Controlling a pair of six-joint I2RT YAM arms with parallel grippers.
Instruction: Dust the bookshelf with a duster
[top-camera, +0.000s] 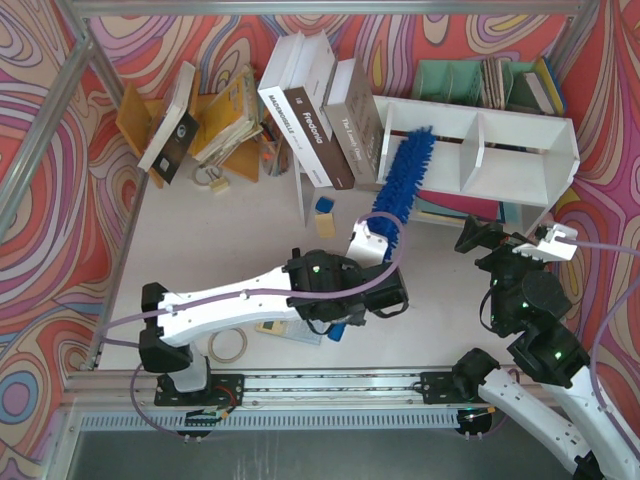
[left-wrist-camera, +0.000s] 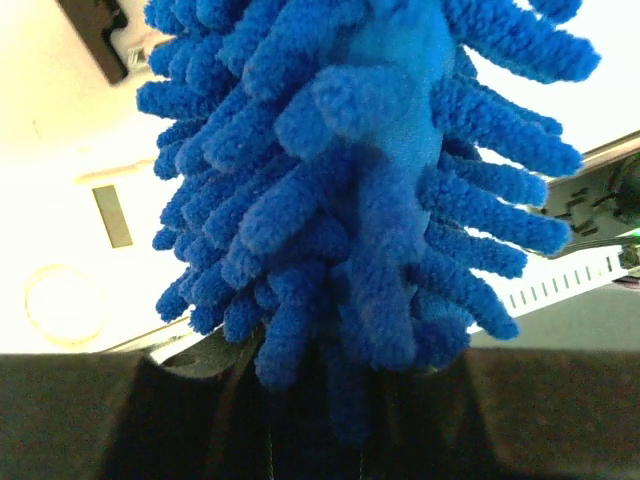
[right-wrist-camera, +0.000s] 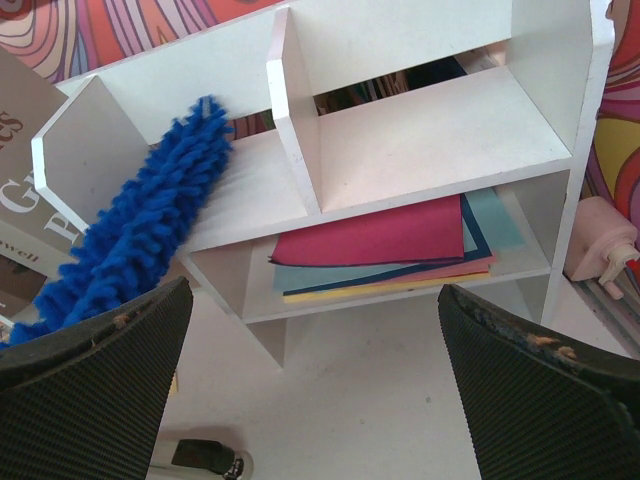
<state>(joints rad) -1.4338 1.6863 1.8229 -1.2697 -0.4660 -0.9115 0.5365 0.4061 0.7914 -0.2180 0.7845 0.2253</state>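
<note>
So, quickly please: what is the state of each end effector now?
Left end effector: closed, holding the duster.
Right end effector: open, holding nothing.

"MADEMOISELLE" on leaning book spine (top-camera: 284, 124)

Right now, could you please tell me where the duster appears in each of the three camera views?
Top external: centre, the duster slants from the left gripper into the left upper compartment of the bookshelf.
Left wrist: the duster fills the top and middle, close up.
Right wrist: left side, the duster has its tip in that same compartment.
Shared landmark: the bookshelf divider, in the top and right wrist views only.
</note>
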